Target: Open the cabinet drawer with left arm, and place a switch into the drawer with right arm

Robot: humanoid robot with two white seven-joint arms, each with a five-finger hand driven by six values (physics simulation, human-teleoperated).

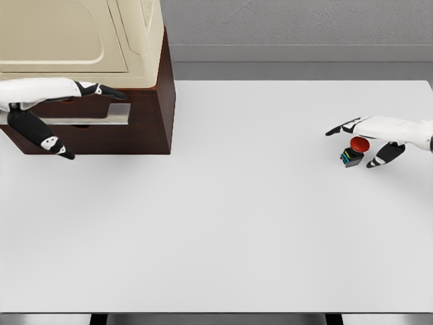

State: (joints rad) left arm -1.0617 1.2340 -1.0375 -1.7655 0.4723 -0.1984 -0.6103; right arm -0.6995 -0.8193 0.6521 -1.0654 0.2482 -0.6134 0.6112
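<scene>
Your small black switch with the red mushroom button (pixel 354 152) sits on the white table (pixel 237 217) at the far right, upright. Your right hand (pixel 375 135) hovers over it with fingers spread, one either side, gripping nothing. At upper left, your left hand (pixel 64 112) reaches the metal handle (pixel 118 112) of the dark wooden cabinet drawer (pixel 135 128), fingers apart; whether it touches is unclear. The cream appliance (pixel 88 34) above is cropped. No readable lettering.
</scene>
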